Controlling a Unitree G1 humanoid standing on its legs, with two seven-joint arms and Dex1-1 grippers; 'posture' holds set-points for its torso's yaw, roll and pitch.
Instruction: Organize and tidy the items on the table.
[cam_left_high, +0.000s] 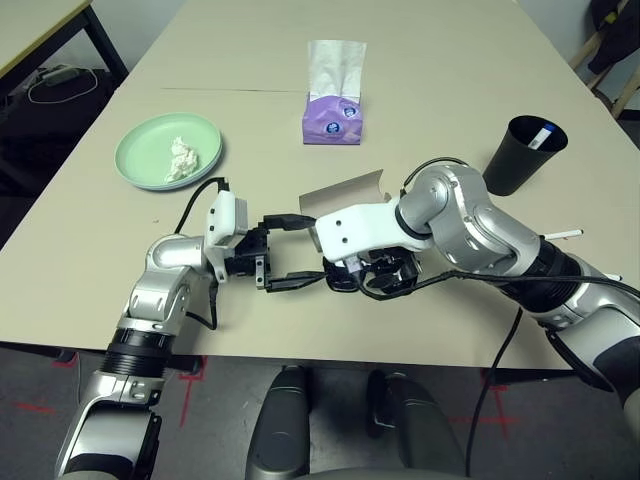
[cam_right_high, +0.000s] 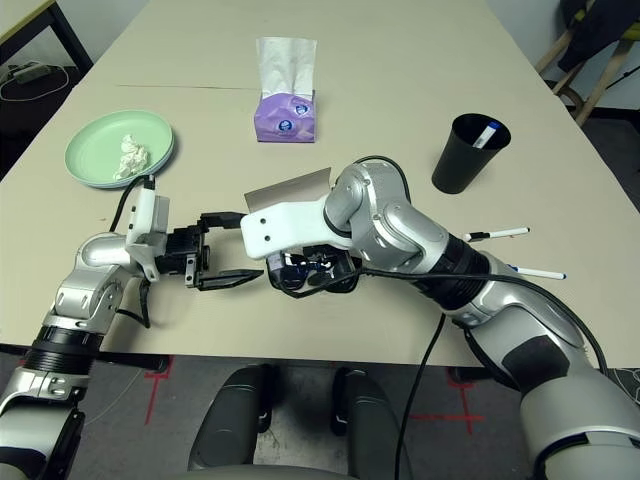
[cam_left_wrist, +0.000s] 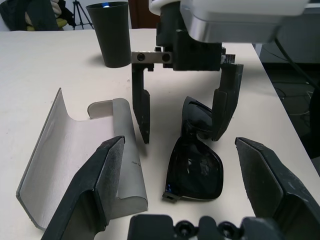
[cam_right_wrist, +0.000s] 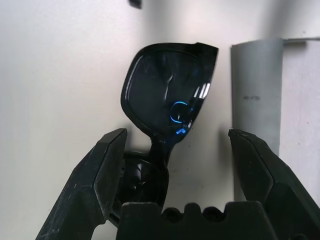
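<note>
Both jaws wide, sunglasses (cam_left_wrist: 195, 165) on table btwn right gripper (cam_left_wrist: 182, 107) fingers.

The beige table (cam_left_high: 420, 90) is carrying everything, with a thin seam running across it behind the purple tissue pack (cam_left_high: 333, 118), which is standing upright. Left of the pack a pale green plate (cam_left_high: 150, 150) is lying flat. Right of the pack a black cup (cam_left_high: 522, 155) is standing. Nearer than the pack, toward the front edge, the grey glasses case (cam_left_wrist: 80, 155) is lying open, and the black sunglasses (cam_left_wrist: 197, 160) are lying just beside it
</note>
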